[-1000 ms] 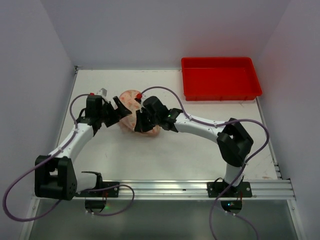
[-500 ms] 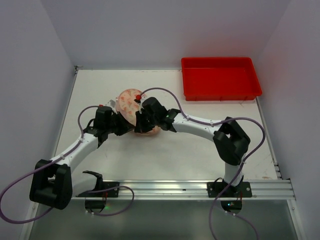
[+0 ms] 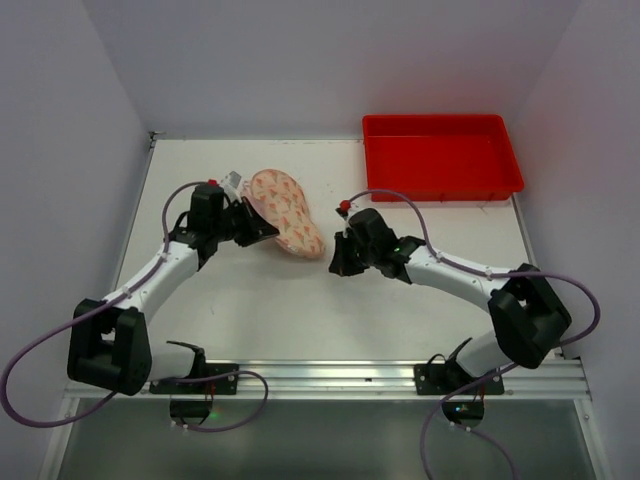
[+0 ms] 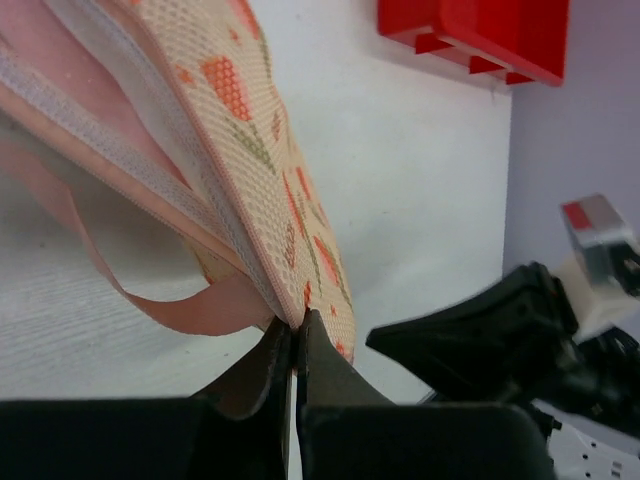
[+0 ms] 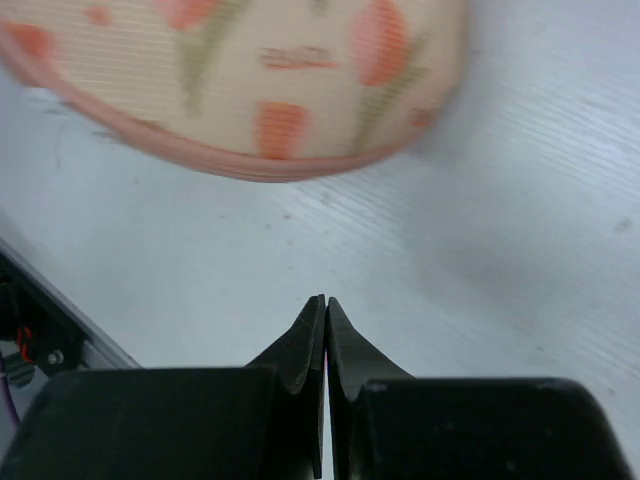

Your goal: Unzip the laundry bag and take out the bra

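Status: you have the left pincer (image 4: 294,340) closed on the pink-trimmed edge of the laundry bag (image 3: 288,212). The wrist view shows the seam pinched between both fingers, right where the pink loop (image 4: 150,295) joins. The bag sits toward the back left of the tabletop (image 3: 300,310), between the two arms and well apart from the red tray (image 3: 445,188) at the back right. It appears tipped up on its edge by your grip, not lying flat, with the printed face toward the overhead camera. The right pincer (image 5: 325,312) is closed with nothing between its fingers. It hovers low over bare tabletop just beside the bag's rounded end, not touching it. Progress: early. A pale strip runs along the trim in the left wrist view and may be the zip tape, but you cannot tell from these views whether the zip is run open at all, and no slider or pull is visible. No bra is out on the tabletop, so the removal is not done. Remaining, as judged: find the zip pull, take it with the free right pincer while the left anchors the bag, draw it open, then reach in and extract the bra.
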Robot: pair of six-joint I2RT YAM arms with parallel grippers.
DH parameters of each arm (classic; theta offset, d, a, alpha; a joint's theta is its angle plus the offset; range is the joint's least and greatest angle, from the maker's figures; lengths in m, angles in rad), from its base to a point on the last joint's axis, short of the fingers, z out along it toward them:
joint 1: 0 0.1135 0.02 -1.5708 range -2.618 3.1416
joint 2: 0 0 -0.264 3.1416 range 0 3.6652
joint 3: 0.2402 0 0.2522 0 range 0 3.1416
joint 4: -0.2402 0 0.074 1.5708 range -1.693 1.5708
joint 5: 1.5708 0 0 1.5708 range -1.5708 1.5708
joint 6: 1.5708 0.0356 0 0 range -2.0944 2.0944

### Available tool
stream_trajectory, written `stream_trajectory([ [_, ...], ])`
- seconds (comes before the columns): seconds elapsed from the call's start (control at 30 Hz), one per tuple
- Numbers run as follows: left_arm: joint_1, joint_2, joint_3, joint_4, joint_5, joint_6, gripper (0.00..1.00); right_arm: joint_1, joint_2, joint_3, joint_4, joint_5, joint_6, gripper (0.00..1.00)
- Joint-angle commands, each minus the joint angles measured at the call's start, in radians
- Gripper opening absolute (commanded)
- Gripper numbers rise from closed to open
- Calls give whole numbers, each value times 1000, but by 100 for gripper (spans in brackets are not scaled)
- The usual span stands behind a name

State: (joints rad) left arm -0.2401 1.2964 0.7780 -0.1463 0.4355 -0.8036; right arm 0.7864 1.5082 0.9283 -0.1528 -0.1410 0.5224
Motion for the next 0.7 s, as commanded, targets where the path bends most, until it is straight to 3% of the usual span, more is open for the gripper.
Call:
stream_trajectory([
  [0.0,24,-22,89,-14,170,121,0,-103,-51,-71,-50,9,-21,0],
  [0.23,51,-121,47,-18,373,155,0,-211,-14,-37,-64,-40,-39,0],
  [0.43,51,-144,-89,33,256,101,0,-176,-63,-55,44,-153,-39,0],
  [0.47,50,-141,-106,74,250,81,0,-158,-75,-59,56,-155,-36,10],
  [0.57,32,-143,-152,122,186,14,0,-47,-126,-45,76,-64,-15,27],
  [0.6,18,-147,-160,128,160,-15,0,8,-138,-30,79,-33,-3,37],
  [0.67,9,-144,-178,198,131,-63,0,46,-151,-11,81,20,17,46],
])
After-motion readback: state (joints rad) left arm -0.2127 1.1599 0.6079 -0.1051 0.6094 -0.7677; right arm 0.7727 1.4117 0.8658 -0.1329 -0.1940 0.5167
